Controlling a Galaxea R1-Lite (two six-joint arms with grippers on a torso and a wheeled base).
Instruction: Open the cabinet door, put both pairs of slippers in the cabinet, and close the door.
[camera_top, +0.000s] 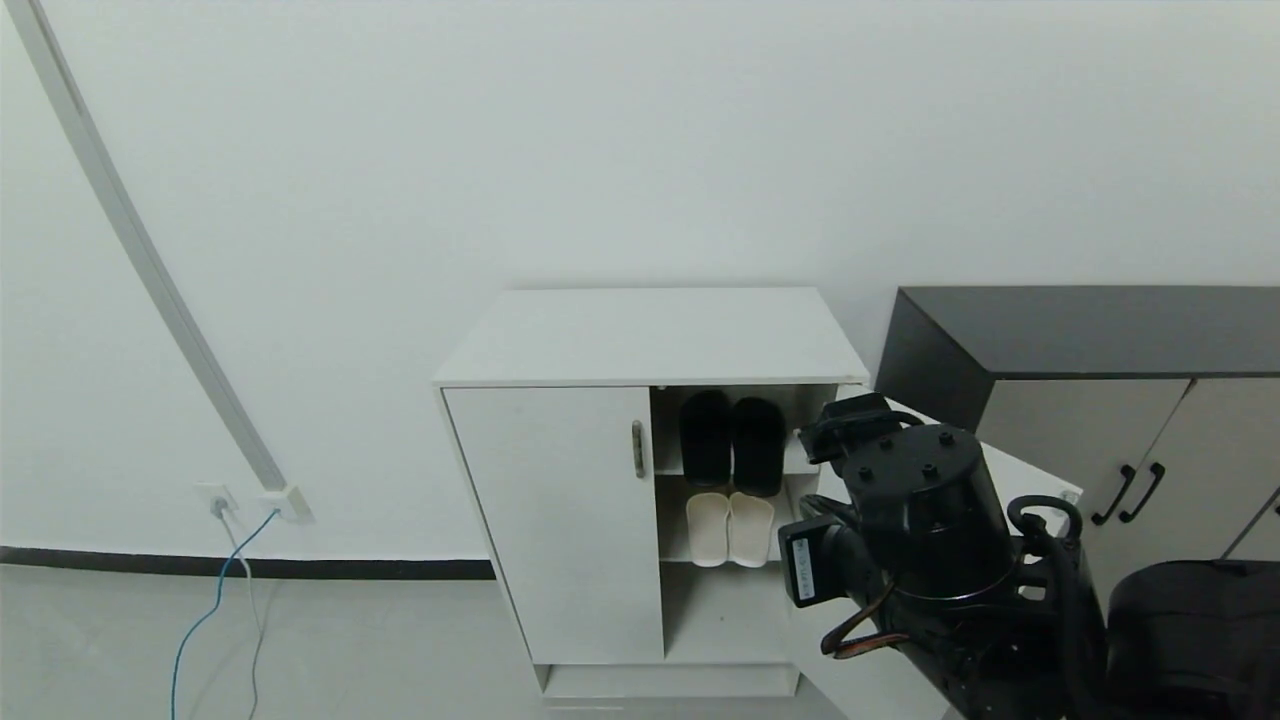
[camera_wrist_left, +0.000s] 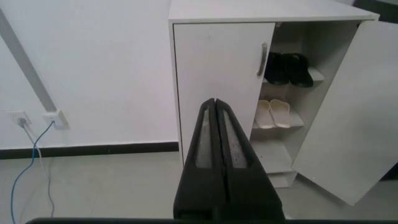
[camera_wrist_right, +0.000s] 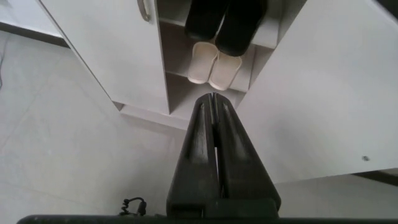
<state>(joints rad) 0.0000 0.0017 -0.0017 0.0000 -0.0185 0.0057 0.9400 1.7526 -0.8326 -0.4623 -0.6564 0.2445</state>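
A white cabinet (camera_top: 650, 335) stands against the wall with its left door (camera_top: 555, 520) closed and its right door (camera_wrist_left: 351, 112) swung wide open. A pair of black slippers (camera_top: 733, 440) lies on the upper shelf. Below them, a pair of white slippers (camera_top: 730, 528) lies on the middle shelf. My right arm (camera_top: 920, 510) hangs in front of the open door. My right gripper (camera_wrist_right: 213, 96) is shut and empty, above the floor before the open compartment. My left gripper (camera_wrist_left: 215, 102) is shut and empty, farther back, facing the closed door.
A dark-topped sideboard (camera_top: 1090, 330) stands just right of the open door. A wall socket (camera_top: 215, 495) with a blue cable (camera_top: 215, 600) trailing onto the floor sits to the left. Bare floor (camera_top: 350, 650) stretches left of the cabinet.
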